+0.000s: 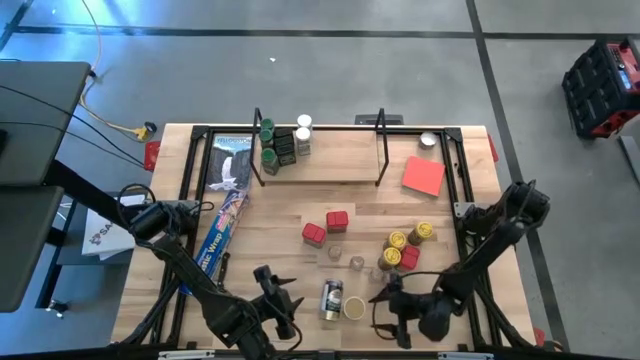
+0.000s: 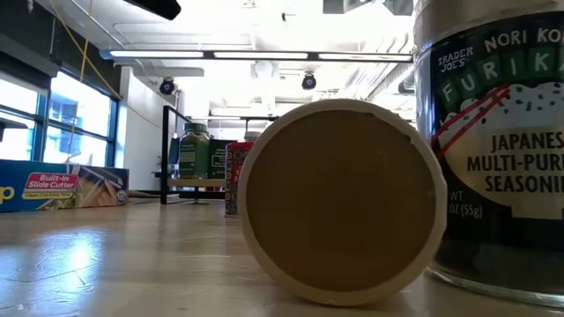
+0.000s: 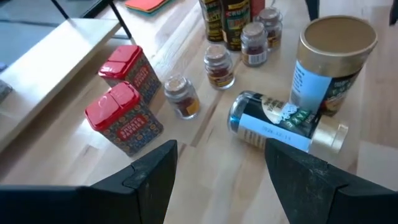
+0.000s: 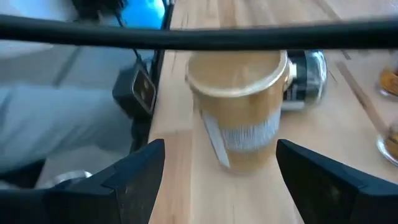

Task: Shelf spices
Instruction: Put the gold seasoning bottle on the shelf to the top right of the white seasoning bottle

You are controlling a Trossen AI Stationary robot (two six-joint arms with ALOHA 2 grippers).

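Already wide open, the right gripper (image 1: 385, 300) faces the upright tan-lidded jar (image 1: 354, 307) at the table's near edge; a careless close could topple it onto the lying furikake jar (image 1: 331, 298).

Bright, even overhead light fills the room; ceiling strip lights (image 2: 256, 55) blow out to white glare in the low view, and daylight enters through the windows (image 2: 53, 123). The tan-lidded canister (image 2: 342, 201) looms soft-edged just before that lens, its near face in shade. In the right wrist view the other, upright canister beyond the right gripper (image 4: 221, 165) is smeared with blur. Shadows on the table (image 1: 290, 200) are faint.
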